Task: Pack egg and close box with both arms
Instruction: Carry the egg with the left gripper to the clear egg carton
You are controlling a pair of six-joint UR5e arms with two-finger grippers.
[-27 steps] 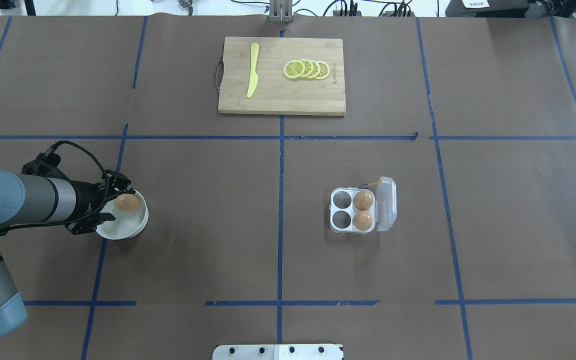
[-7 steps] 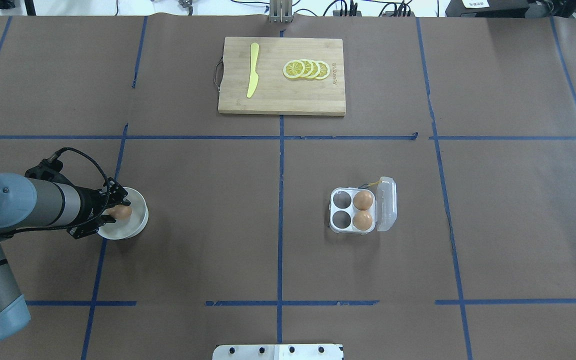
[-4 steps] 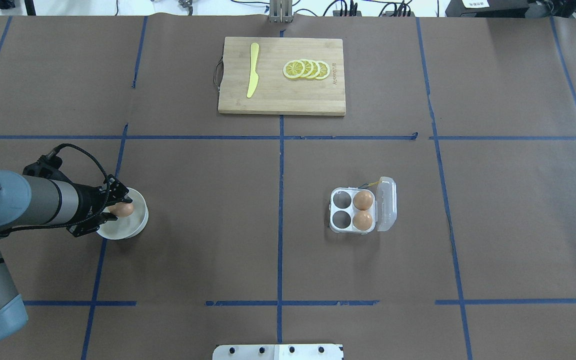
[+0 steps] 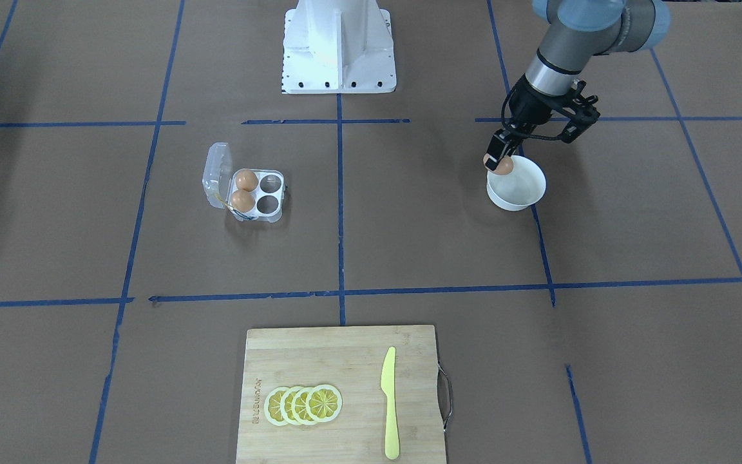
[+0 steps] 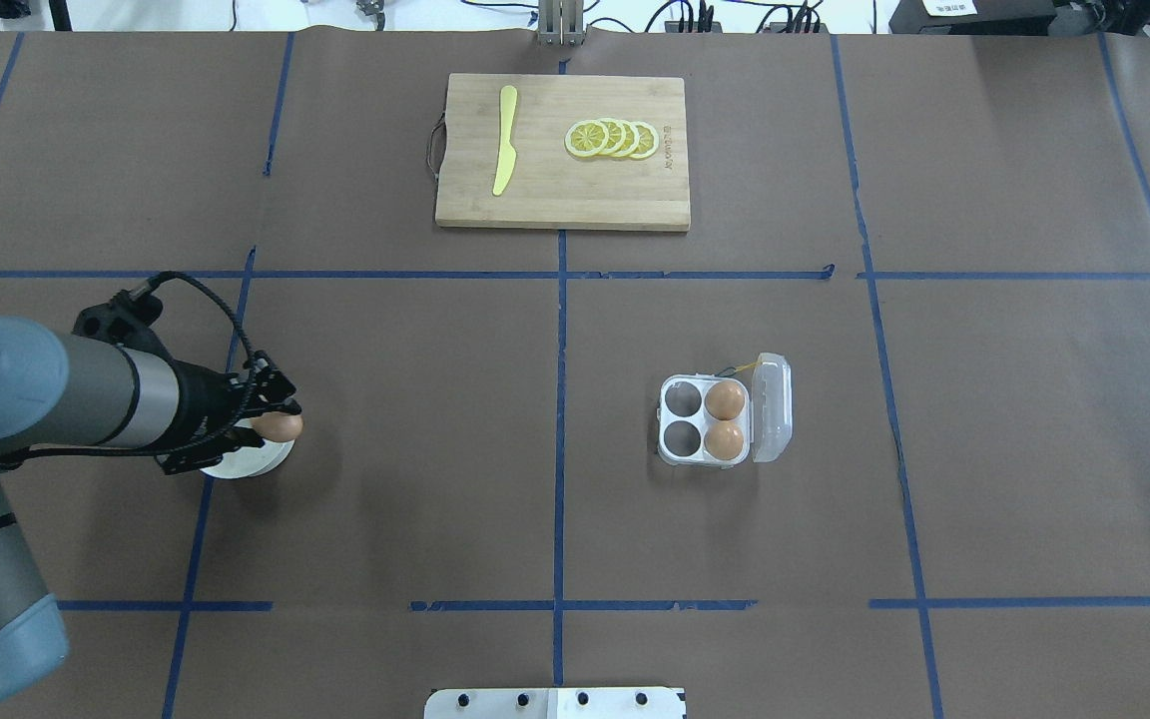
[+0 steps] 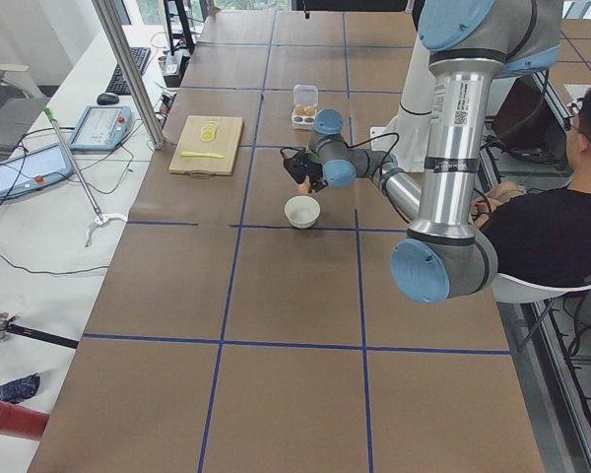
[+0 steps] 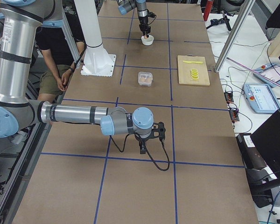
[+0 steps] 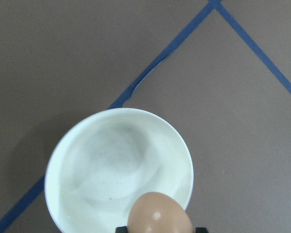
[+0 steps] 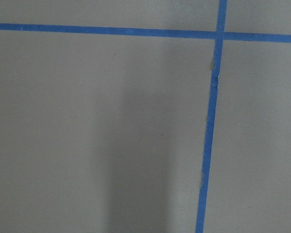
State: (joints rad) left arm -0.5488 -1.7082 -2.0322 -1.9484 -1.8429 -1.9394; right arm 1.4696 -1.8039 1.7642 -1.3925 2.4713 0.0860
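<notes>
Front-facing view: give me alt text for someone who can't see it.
The left gripper holds a brown egg over the rim of a white bowl. To the view's left, an open clear box has two eggs and two empty cells.

3 orange-brown oval eggs (image 5: 281, 426) are counted, 1 clear plastic egg carton (image 5: 773, 407), 1 round white bowl (image 4: 516, 201), 1 bamboo cutting board (image 5: 555, 200), 4 yellow lemon slices (image 5: 613, 139), 1 yellow knife (image 5: 505, 140) and 2 silver-grey arms (image 5: 86, 394)

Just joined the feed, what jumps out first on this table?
The left gripper holds a small orange-brown egg over the edge of the round white bowl on the robot's left. Toward its right sits the clear plastic four-cell egg carton, lid open, two cells filled, two empty.
</notes>
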